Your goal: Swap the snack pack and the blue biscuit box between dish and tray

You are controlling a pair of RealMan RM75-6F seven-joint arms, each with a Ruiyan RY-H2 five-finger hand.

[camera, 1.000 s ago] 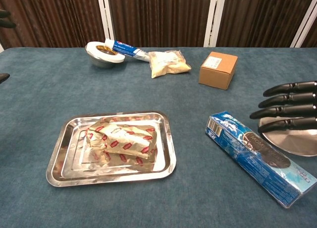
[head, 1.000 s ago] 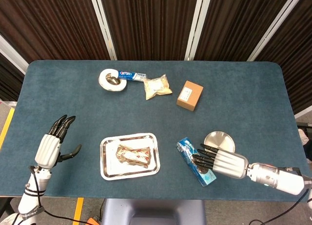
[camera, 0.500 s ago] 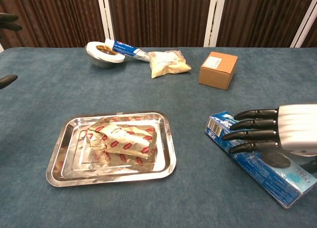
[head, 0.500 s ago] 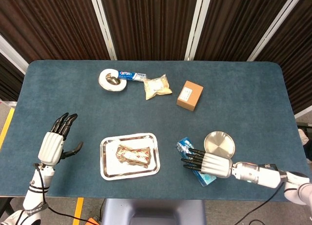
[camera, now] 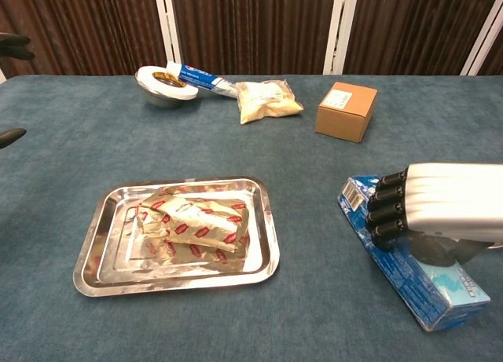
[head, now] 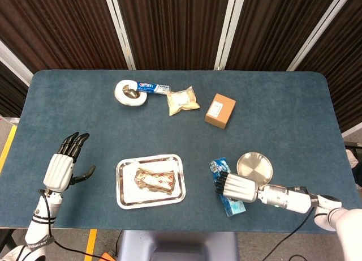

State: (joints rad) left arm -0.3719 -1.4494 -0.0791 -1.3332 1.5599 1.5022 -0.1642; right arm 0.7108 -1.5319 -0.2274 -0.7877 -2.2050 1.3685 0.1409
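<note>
A blue-topped desk (head: pixel 283 114) seen from above and from chest height. At the far left, the left hand (head: pixel 63 163) hovers over the desk with its fingers spread apart, holding nothing; only its fingertips show in the chest view.

To its right, near the front edge, a rectangular metal tray (head: pixel 124 196) lies flat. The snack pack (head: pixel 154 179), in pale wrapping with red marks, lies inside the tray, roughly at its centre.

Along the back of the desk, from left to right: a white roll of tape (head: pixel 130 94) with a toothpaste tube (head: pixel 154 88) touching it, a clear bag of pale food (head: pixel 182 100), and a brown cardboard box (head: pixel 220 110).

At the front right, the blue biscuit box (camera: pixel 409 268) lies flat on the desk, angled, just beside the left edge of a round metal dish (head: pixel 255 165). The dish holds nothing. The right hand (camera: pixel 440 206) lies on top of the biscuit box, with dark fingers (camera: pixel 387 209) curled down over the box's left long edge. Whether the thumb grips the far side cannot be told, so the hold is uncertain.
</note>
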